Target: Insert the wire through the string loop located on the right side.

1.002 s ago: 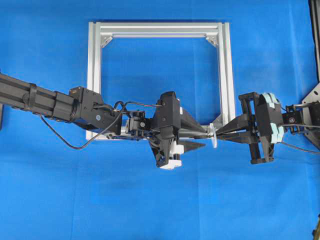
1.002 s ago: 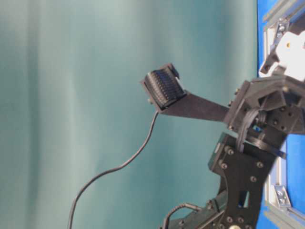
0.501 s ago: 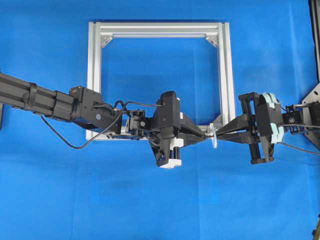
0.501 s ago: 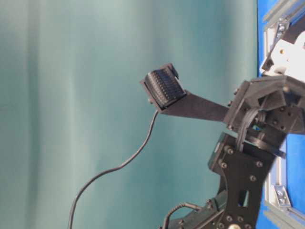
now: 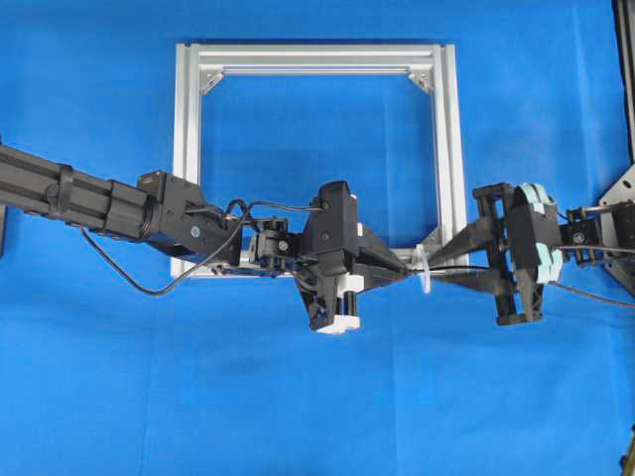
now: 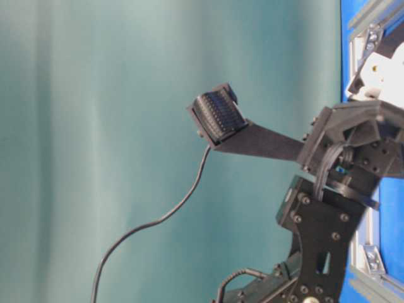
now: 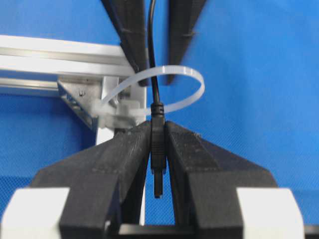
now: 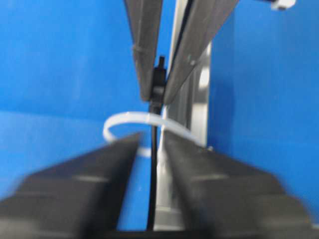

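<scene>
Left pincer (image 7: 158,149) clamped on wire (image 7: 151,45) plug, threaded through string loop (image 7: 192,82) at frame (image 5: 446,149) lower-right corner; right pincer (image 8: 152,164) parted narrowly around wire; bare blue counter (image 5: 298,407) below.

The frame (image 5: 446,139) looked like brushed silver metal, the string loop (image 7: 164,89) smooth translucent plastic, the wire (image 7: 152,45) matt black, the tabletop (image 5: 298,397) blue cloth.

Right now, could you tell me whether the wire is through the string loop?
Through: the wire crosses inside the string loop, its plug clamped by the left tool.
</scene>
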Controlling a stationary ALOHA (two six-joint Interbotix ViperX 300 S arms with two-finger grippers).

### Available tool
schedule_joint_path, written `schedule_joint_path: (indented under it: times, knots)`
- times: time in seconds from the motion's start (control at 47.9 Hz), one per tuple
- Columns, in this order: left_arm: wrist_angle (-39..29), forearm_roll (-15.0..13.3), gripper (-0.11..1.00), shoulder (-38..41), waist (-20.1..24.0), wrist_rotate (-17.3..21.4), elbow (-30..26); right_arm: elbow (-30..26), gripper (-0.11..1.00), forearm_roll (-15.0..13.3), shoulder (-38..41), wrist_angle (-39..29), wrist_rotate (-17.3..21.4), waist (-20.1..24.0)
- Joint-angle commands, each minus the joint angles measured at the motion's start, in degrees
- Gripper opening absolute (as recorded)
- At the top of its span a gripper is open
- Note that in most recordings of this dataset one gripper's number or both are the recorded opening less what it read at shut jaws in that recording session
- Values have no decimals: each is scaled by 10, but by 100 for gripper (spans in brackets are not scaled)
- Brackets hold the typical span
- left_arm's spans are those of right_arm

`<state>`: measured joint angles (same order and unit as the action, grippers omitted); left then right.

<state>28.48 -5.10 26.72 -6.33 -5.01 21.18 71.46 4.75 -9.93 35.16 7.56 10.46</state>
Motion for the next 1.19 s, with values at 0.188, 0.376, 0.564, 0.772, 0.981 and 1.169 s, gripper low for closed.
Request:
schedule_joint_path:
  times: [0.188,0.376,0.564,0.772,0.981,1.169]
  knots:
    - [3,2,8,-12,0,0,-6,-10,91,3,-3,-4,0,-1]
    - [3,2,8,-12,0,1,-6,-11,94,3,-3,-11,0,-1]
    - [3,2,8,-21,0,1,5,-12,94,3,-3,-12,0,-1]
    - [6,2,8,-66,-2,2,62,-12,94,3,-3,-15,0,-1]
    - [9,2,8,-136,-11,2,155,-13,94,3,-3,-15,0,-1]
    - [20,2,8,-209,-22,3,253,-14,94,3,-3,-15,-1,-1]
